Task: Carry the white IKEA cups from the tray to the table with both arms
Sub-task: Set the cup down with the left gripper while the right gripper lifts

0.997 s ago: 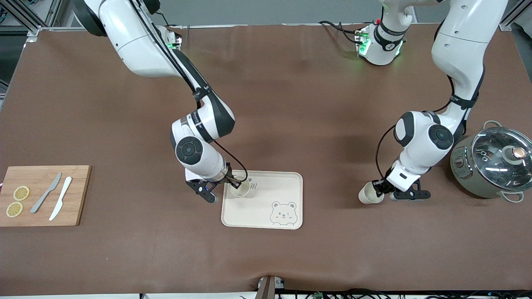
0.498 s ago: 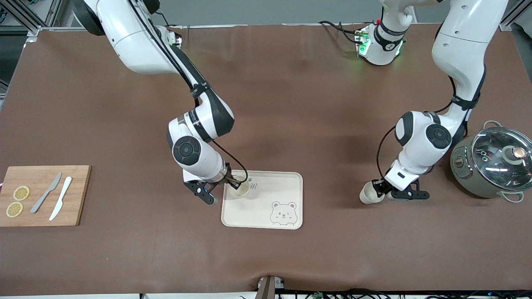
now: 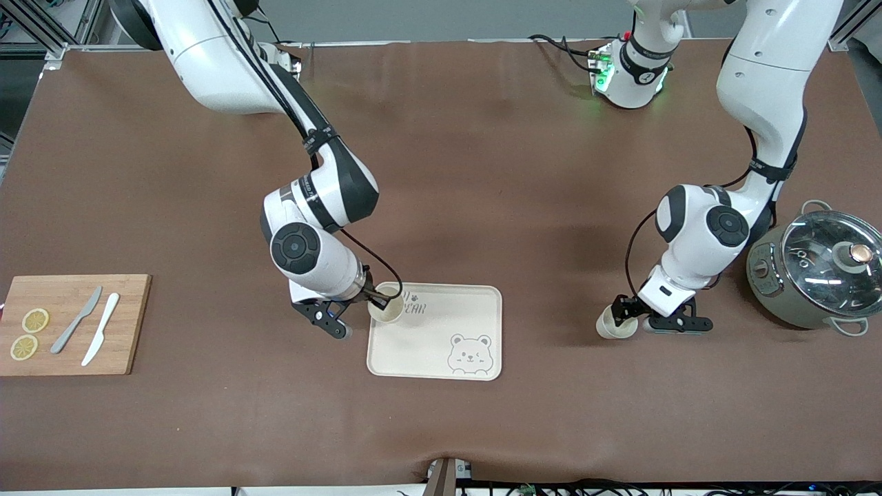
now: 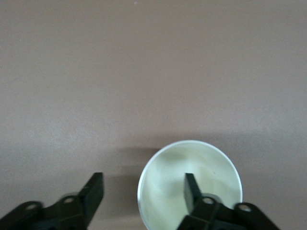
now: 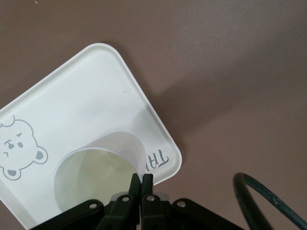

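Observation:
My right gripper is shut on the rim of one white cup and holds it over the corner of the cream bear tray toward the right arm's end. In the right wrist view the fingertips pinch the cup's wall above the tray. My left gripper is open at the second white cup, which stands on the brown table between the tray and the pot. In the left wrist view one finger is inside the cup and the other is outside.
A grey-green pot with a glass lid stands close beside the left arm. A wooden cutting board with two knives and lemon slices lies at the right arm's end of the table.
My right gripper has lifted its cup at the tray's corner at the right arm's end, uncovering the printed lettering. The left cup now stands more upright.

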